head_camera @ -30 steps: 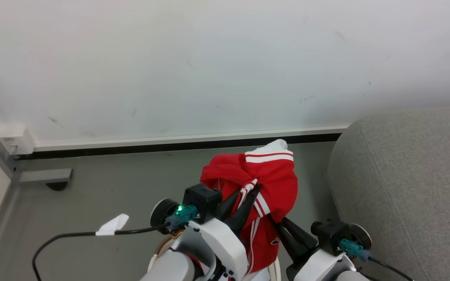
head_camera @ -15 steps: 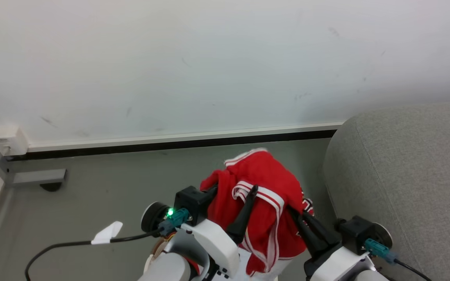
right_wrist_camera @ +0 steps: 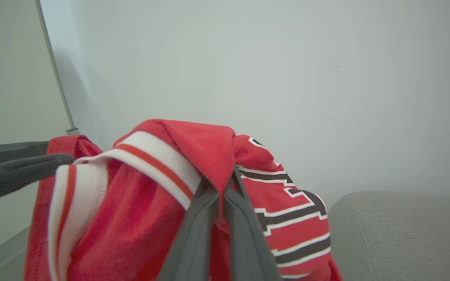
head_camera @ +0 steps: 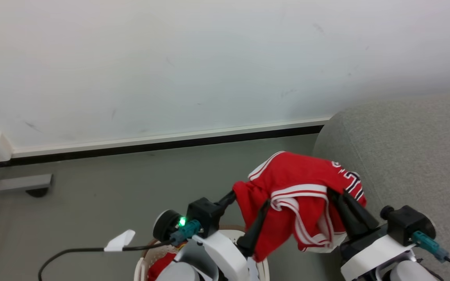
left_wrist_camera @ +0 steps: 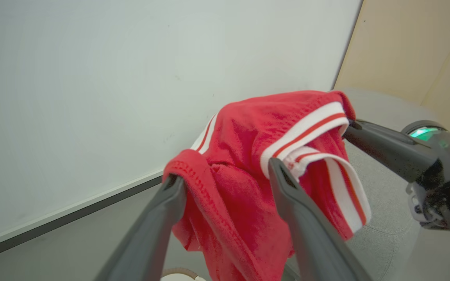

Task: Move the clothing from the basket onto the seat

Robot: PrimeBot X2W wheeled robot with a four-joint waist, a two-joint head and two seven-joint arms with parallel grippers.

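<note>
Soft red jersey [head_camera: 299, 183], white striped trim, draped over spread left jaws; right jaws pinching it.

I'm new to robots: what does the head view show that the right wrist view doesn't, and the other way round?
Head view: the basket below the arms, the grey floor and a black cable. Right wrist view: up close, the right gripper pinched shut on a fold of the jersey, and its dark numerals seen large. Both: the red jersey, the grey sofa, the white wall and the open left gripper.
</note>
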